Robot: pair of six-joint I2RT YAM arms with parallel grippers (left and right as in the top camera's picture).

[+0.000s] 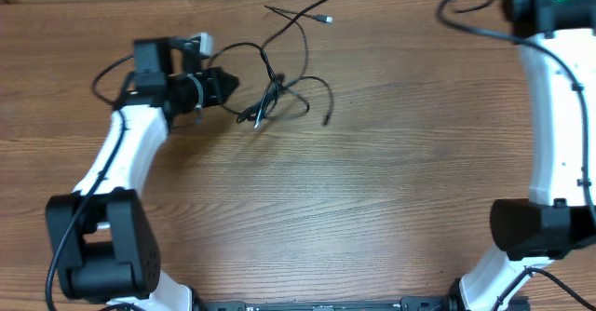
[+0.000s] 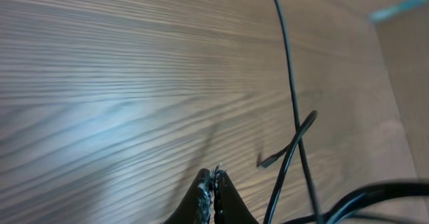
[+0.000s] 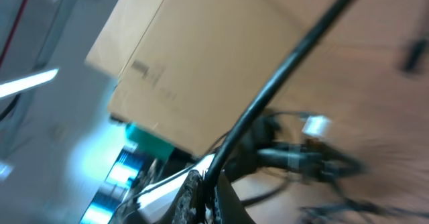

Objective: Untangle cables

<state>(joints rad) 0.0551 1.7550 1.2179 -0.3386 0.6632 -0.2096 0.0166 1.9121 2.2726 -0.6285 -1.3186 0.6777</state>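
The cables are thin black wires, knotted together left of the table's middle. One strand runs up and off the far edge, and a small plug end lies near it. My left gripper sits just left of the knot and points at it. In the left wrist view this gripper is shut with nothing visible between the fingers, and the crossing wires lie to its right. My right gripper is shut on one black cable that stretches away taut. That gripper is outside the overhead view.
A thicker black robot cable curves over the table's far right, beside the right arm. The left arm's base stands at the near left. A cardboard box shows in the right wrist view beyond the table.
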